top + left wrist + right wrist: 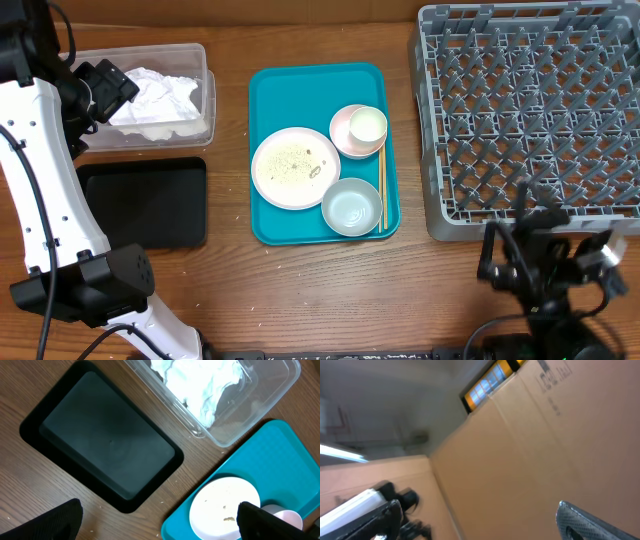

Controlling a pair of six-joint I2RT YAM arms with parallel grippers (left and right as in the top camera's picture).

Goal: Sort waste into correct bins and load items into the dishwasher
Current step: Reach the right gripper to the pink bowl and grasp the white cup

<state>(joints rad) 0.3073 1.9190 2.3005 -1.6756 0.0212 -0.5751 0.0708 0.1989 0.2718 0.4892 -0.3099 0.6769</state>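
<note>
A crumpled white napkin [155, 95] lies in the clear tub [203, 60], and the black tray [145, 203] sits just in front of it. On the teal tray [270, 100] are a plate [296, 167] with rice scraps, a pink bowl [343, 133] holding a white cup [368, 125], and a whitish-blue bowl [352, 207]. The grey dish rack [535, 110] stands at the right. My left gripper [159, 510] hangs open high over the table between the black tray [107, 442] and the plate [225, 510]. My right gripper [477, 510] is open, aimed up at a cardboard wall.
A pair of chopsticks [381, 185] lies along the teal tray's right side. A few rice grains are scattered on the wood near the black tray. The left arm [40, 190] rises along the left edge. The right arm [545, 265] sits folded in front of the rack.
</note>
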